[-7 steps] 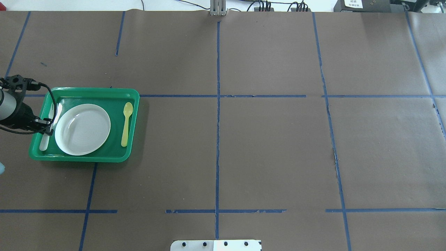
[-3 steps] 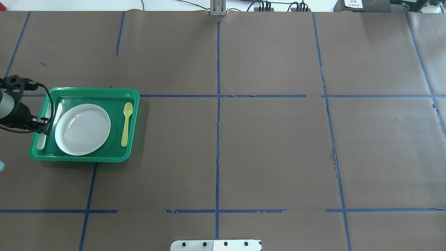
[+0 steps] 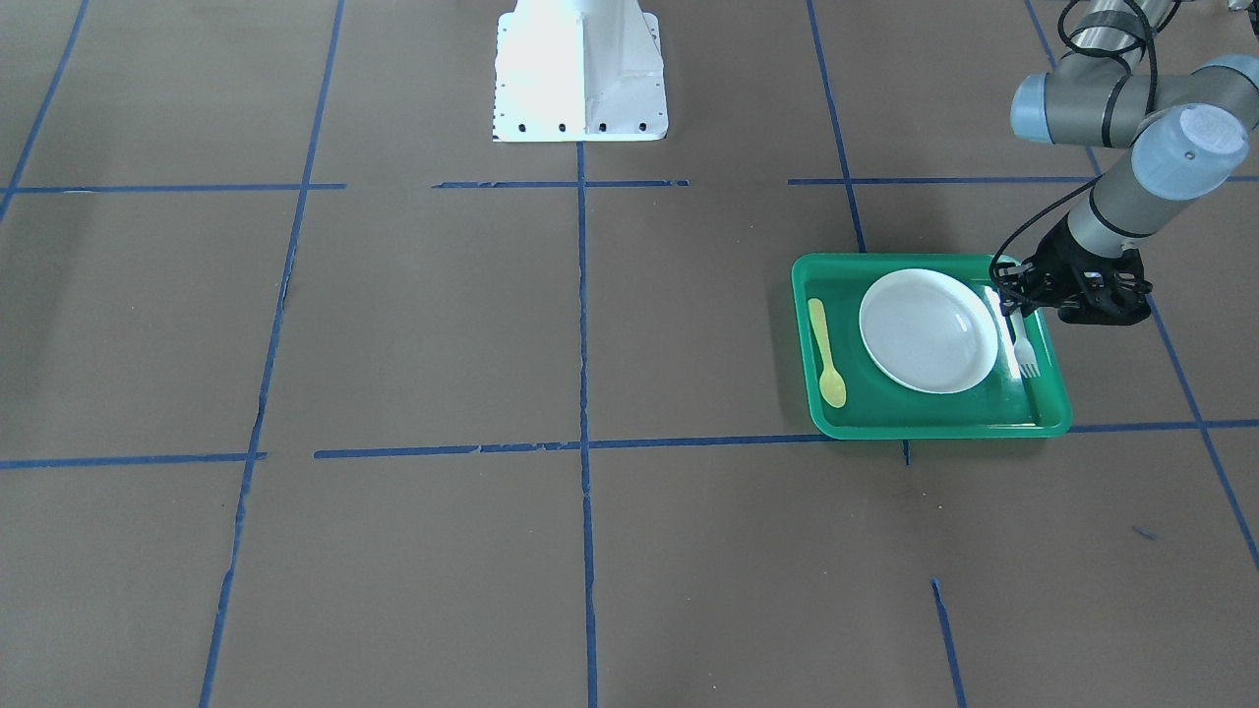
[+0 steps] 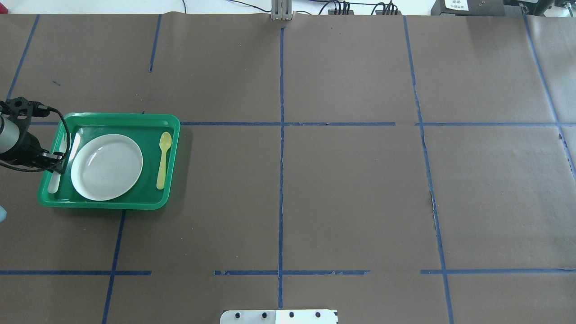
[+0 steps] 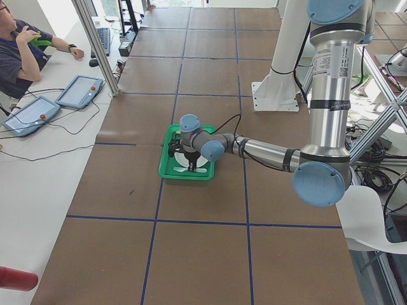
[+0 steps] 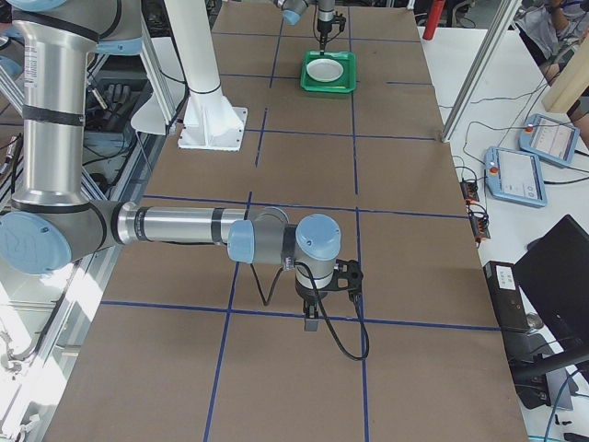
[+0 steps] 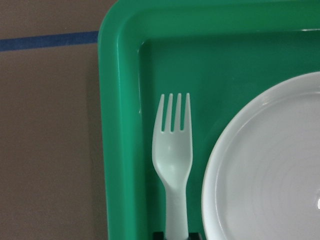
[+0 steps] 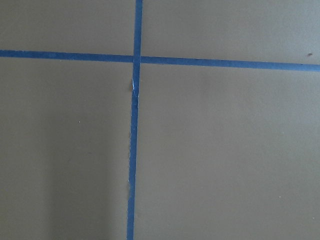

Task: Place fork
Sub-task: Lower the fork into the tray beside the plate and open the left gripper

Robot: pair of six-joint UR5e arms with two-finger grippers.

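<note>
The pale whitish plastic fork (image 7: pixel 172 160) lies along the left strip of the green tray (image 7: pixel 120 125), between the tray wall and the white plate (image 7: pixel 270 165), tines pointing away from the robot. My left gripper (image 7: pixel 175 235) is opening to let go of the fork's handle, low in the tray. In the overhead view the left gripper (image 4: pixel 60 166) sits over the tray's (image 4: pixel 103 204) left side, with the fork's handle end (image 4: pixel 53 183) showing below it. My right gripper (image 6: pixel 311 322) hangs over bare table far from the tray; I cannot tell whether it is open or shut.
A yellow spoon (image 4: pixel 163 159) lies on the tray's right strip, right of the plate (image 4: pixel 106 167). The table is brown paper with blue tape lines (image 4: pixel 281 135). The robot's white base (image 3: pixel 580 69) stands at the near edge.
My left gripper has shifted the fork a little to the left, away from the plate and toward the tray's left wall. Since 0.4 s ago nothing has visibly moved.
</note>
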